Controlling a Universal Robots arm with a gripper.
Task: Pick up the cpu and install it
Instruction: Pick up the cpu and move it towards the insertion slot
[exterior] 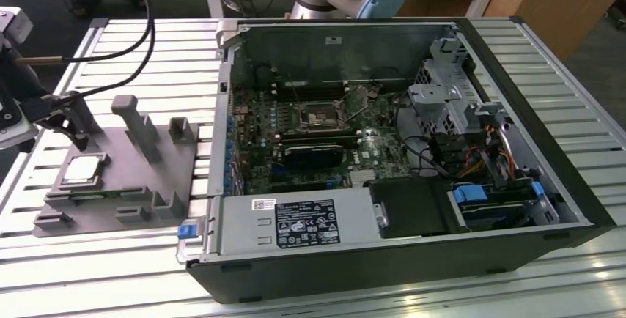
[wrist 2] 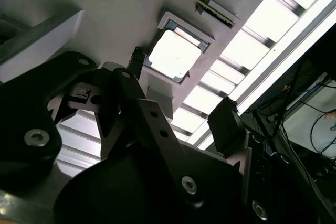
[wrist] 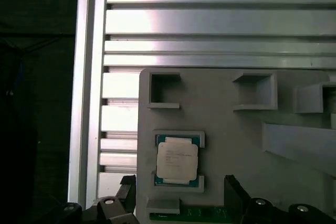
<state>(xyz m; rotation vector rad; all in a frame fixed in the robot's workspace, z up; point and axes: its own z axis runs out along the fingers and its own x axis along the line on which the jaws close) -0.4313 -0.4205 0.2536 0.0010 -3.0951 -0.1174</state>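
**Desk:** Where is the chip sitting?

**Me:** In the first wrist view I see the cpu, a small flat square chip with a silver-grey metal top and a thin blue-green edge. It lies flat in a shallow framed recess of the pale grey moulded fixture plate. That plate rests on the silver slatted aluminium table.

**Desk:** And the gripper?

**Me:** My black two-fingered gripper is spread wide and has hold of nothing. Its fingers stand well apart, one to each side of the chip's recess at the plate's near edge. I cannot see them touching the chip.

**Desk:** How far is that from the machine?

**Me:** In the exterior view the plate is on the exterior view's left, just beside the open black metal computer case. The square dark motherboard socket with its metal frame sits inside that case, well apart from the chip.
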